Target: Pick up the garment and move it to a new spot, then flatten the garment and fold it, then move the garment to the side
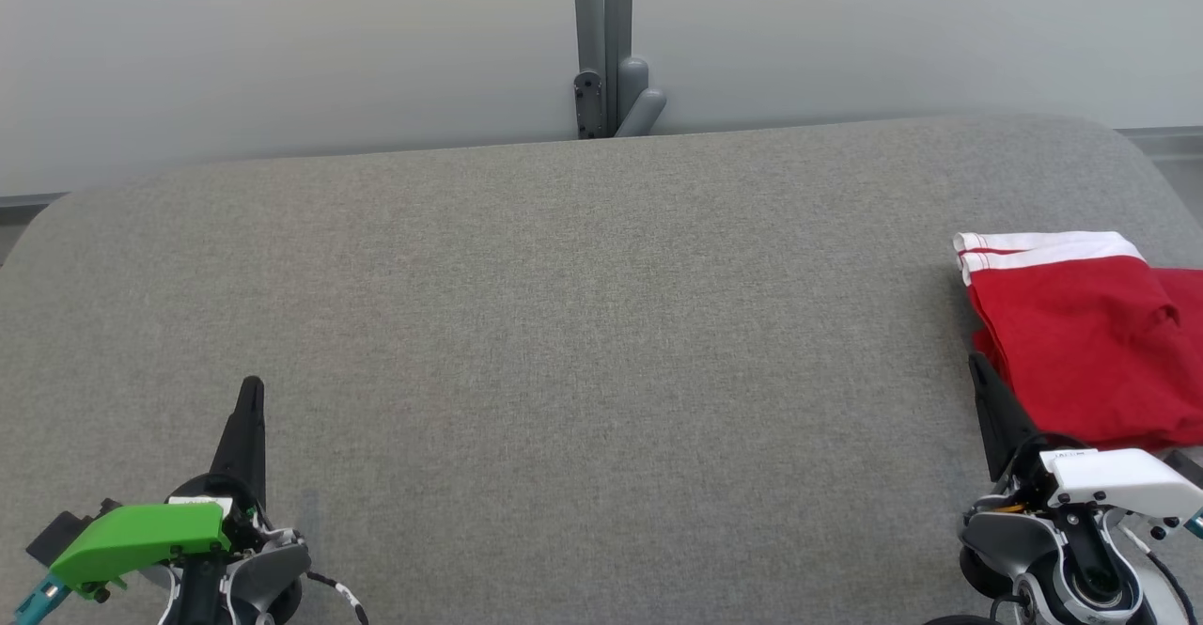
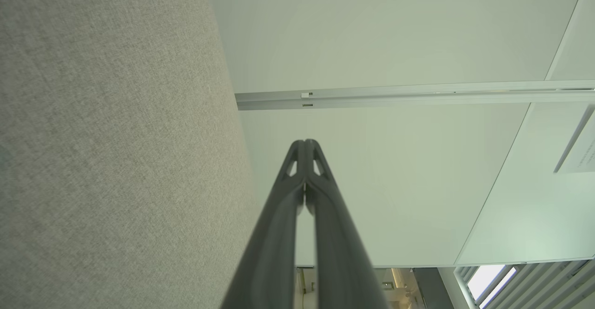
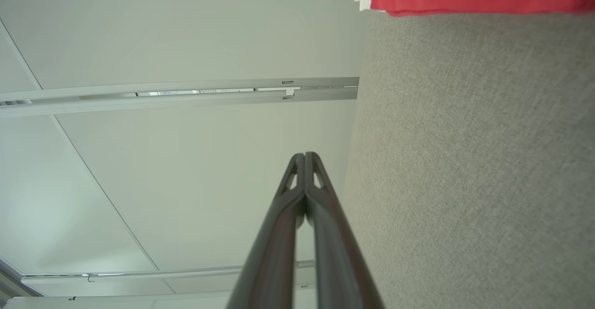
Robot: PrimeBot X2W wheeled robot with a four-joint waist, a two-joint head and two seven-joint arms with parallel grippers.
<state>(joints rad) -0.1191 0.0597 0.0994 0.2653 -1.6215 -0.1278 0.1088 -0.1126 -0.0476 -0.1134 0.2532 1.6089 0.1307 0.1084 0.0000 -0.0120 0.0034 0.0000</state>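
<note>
My left gripper [image 1: 252, 386] and right gripper [image 1: 976, 362] are pressed closed, empty; the folded garment [image 1: 1081, 334] lies on the table [image 1: 583, 324] just beside the right.

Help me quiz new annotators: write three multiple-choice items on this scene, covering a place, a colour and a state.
1. The red garment lies: A at the far left, B in the middle, C beside the right hand.
2. Its trim band is: A white, B black, C yellow.
3. The right hand is: A open, B shut on cloth, C shut and empty.
Key: C, it lies at the right edge of the table; A, a white strip edges the red; C, the fingers meet with nothing between.
</note>
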